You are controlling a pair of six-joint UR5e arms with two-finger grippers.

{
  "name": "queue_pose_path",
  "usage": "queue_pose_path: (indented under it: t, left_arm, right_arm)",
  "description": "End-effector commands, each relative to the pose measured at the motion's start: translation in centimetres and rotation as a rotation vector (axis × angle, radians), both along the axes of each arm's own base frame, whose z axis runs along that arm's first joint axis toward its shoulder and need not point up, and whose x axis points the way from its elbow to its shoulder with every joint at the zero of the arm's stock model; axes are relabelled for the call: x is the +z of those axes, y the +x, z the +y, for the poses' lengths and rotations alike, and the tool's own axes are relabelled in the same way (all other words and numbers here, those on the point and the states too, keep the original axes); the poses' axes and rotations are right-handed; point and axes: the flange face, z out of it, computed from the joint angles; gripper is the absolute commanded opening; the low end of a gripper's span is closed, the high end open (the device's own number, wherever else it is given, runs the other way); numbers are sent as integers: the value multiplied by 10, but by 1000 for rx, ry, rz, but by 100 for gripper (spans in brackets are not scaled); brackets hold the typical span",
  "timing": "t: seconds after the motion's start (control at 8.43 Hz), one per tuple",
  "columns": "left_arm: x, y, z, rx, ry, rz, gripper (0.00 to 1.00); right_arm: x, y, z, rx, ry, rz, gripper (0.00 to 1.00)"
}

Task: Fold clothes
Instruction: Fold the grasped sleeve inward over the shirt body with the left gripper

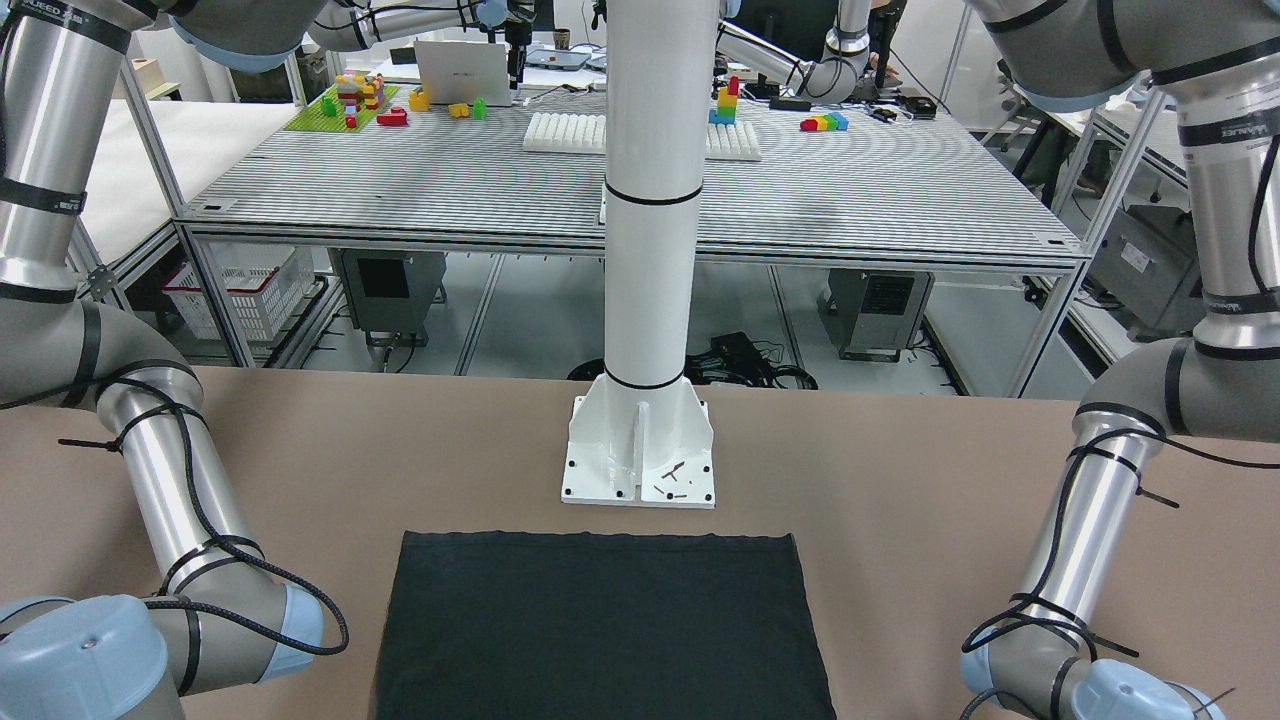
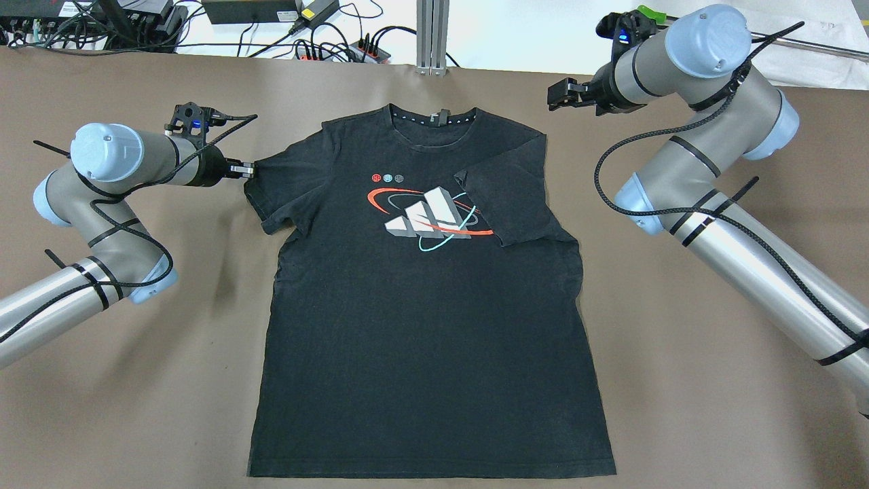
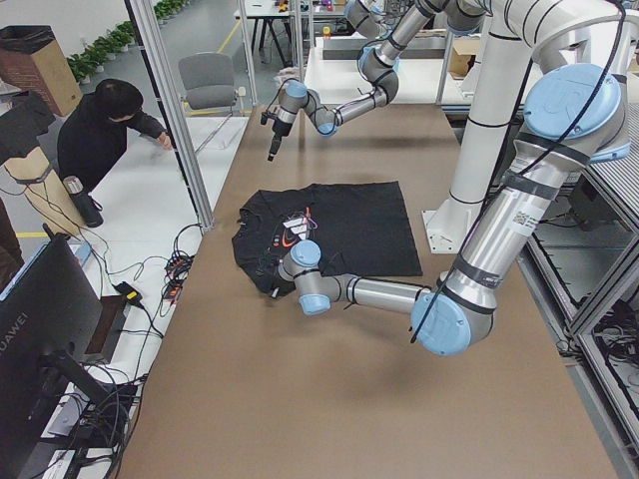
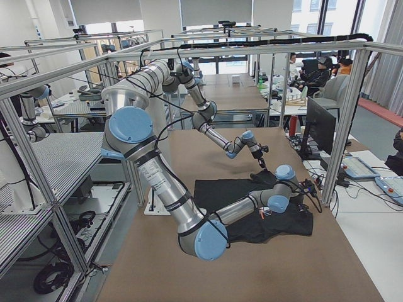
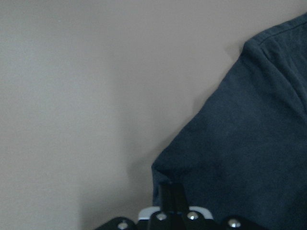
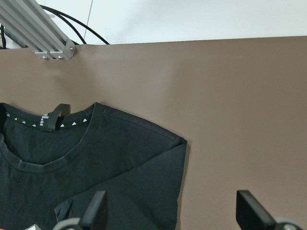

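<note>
Left gripper (image 2: 246, 170): fingers (image 5: 171, 192) pressed together, pinching the hem corner of the left-side sleeve (image 2: 285, 187) of the black T-shirt (image 2: 421, 326). Sleeve cloth spreads away from the fingertips toward the shirt body. On the fingers' other side there is only bare brown table (image 2: 122, 380).

Right gripper (image 2: 558, 95): released — fingers (image 6: 97, 211) wide apart, nothing between them, held up off the table near the shirt's right-side shoulder (image 6: 168, 141), no cloth touched. Inward of those fingers the right-side sleeve (image 2: 506, 200) lies folded in over the chest, its edge overlapping the red, grey and teal print (image 2: 424, 217).

Farther in from both grippers, the collar (image 2: 431, 129) is on the side away from the robot. The shirt is flat, print up, centred between the two arms — bottom hem (image 1: 600, 537) straight, just in front of the white pillar's base (image 1: 640, 450), not touching it.
</note>
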Motion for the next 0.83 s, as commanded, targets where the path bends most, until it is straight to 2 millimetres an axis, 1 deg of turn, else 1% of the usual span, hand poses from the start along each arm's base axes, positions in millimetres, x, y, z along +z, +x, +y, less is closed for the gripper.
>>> queue_pose_path:
  t: [0.0,0.12,0.24,0.36,0.47,0.59,0.71]
  left_arm:
    - [-80,-11,1,13,-49,-16,0]
    - [-133,-10,-3,5,-73,-28,0]
    - [-171,-5,-6,-5,-99,-28,0]
    - [-192,7,-9,-12,-127,-18,0]
    - [-211,37,-14,-18,-150,-12,0]
    - [-232,71,-22,-45,-143,-32,0]
    - [-250,98,-26,-63,-149,-34,0]
  right_arm:
    - [2,0,0,0,-2,1,94]
    - [3,0,0,0,-3,2,94]
    - [6,0,1,0,-7,4,94]
    - [10,1,1,0,-11,7,94]
    - [19,2,3,0,-15,9,94]
    - [26,4,6,1,-3,3,94]
    - [31,4,7,1,-4,3,94]
